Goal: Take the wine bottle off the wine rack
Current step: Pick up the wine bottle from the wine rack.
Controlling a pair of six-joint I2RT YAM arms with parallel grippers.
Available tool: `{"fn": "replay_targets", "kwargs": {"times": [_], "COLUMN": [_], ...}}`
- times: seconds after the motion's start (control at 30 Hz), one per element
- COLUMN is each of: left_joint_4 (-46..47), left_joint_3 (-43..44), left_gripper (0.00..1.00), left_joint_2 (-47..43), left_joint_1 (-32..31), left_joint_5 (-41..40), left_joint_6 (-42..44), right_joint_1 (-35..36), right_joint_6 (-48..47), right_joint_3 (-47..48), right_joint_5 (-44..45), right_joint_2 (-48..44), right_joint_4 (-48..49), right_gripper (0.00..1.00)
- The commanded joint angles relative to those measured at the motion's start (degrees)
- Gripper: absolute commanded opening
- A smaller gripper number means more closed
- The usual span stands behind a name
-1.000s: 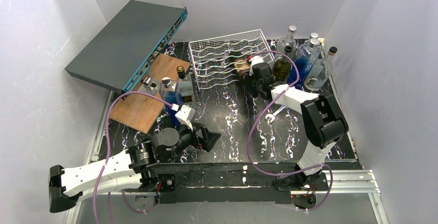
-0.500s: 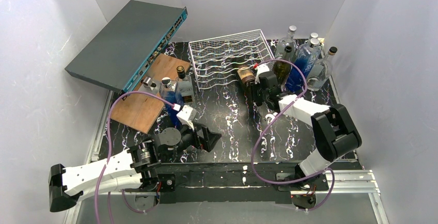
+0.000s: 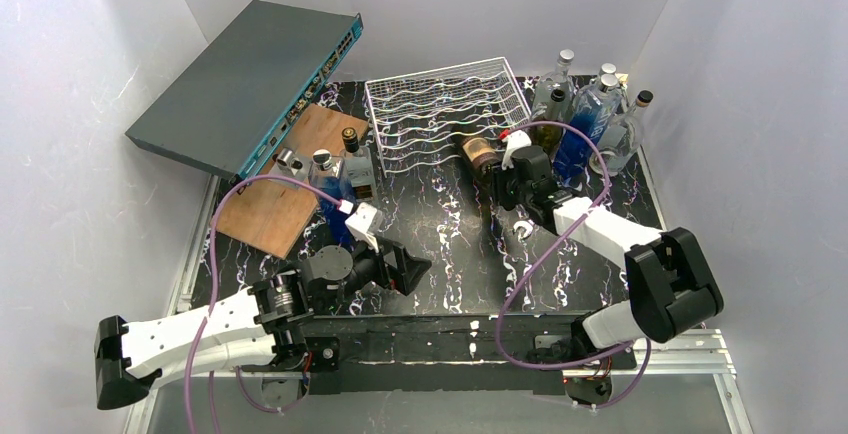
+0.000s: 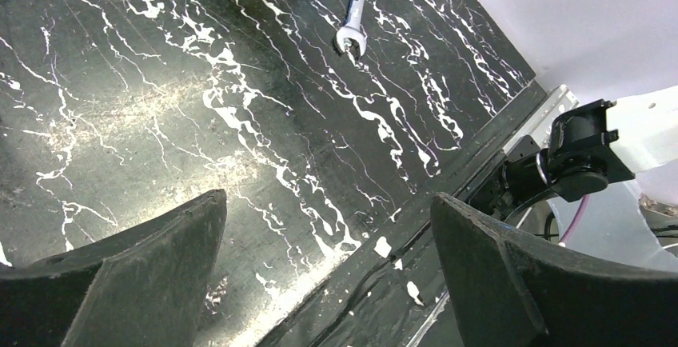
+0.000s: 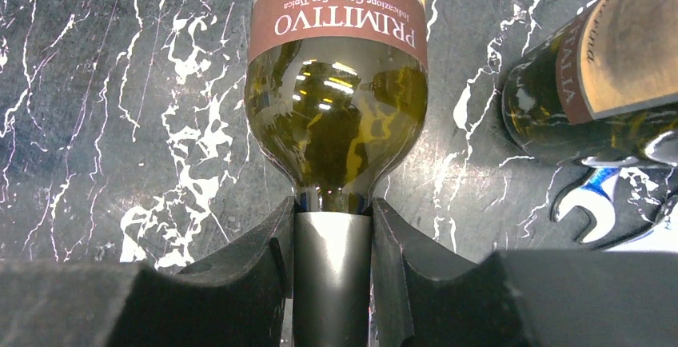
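Looking over the table (image 3: pixel 440 244): I see a black marbled top.
Network switch (image 3: pixel 240 84): grey, propped aslant at the back left.
Wine rack (image 3: pixel 440 104): white wire, at the back centre; I see no bottle in its cradles.
Wine bottle (image 5: pixel 336 83): held up by the right gripper, being drawn out over the rack's near edge, neck towards my arms; I cannot tell whether its base touches the wire.
Right gripper (image 5: pixel 332 227): clamped on the bottle's neck, a finger on each side.
Left gripper (image 4: pixel 328 227): spread wide over bare table, holding nothing.
Wrench (image 4: pixel 352 33): flat on the table, near the right gripper.
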Motion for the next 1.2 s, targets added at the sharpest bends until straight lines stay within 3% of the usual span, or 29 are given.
{"fn": "replay_targets", "kwargs": {"times": [0.0,0.7,1.17], "left_joint_4": [0.6,0.7,1.3], "left_joint_3": [2.9,5.5,7.1], "left_gripper": [0.98,0.98,0.98], "left_joint_2": [0.0,3.6,7.4], "left_joint_1": [0.2,0.2,0.2], "left_joint_5": [0.6,3.3,11.0], "left_joint_6": [0.8,5.4,18.0], "right_joint_1": [0.2,0.2,0.2], "right_joint_6": [-1.3,-2.6,-4.8], "right_joint_3": [-0.3,0.1,0.4], "right_joint_5": [-1.7,-3.7,-5.0], "right_joint_2": [-4.2,-11.6,-15.7], "right_joint_4": [1.8,-9.4,-16.0], "right_gripper": [0.01,0.01,0.01]}}
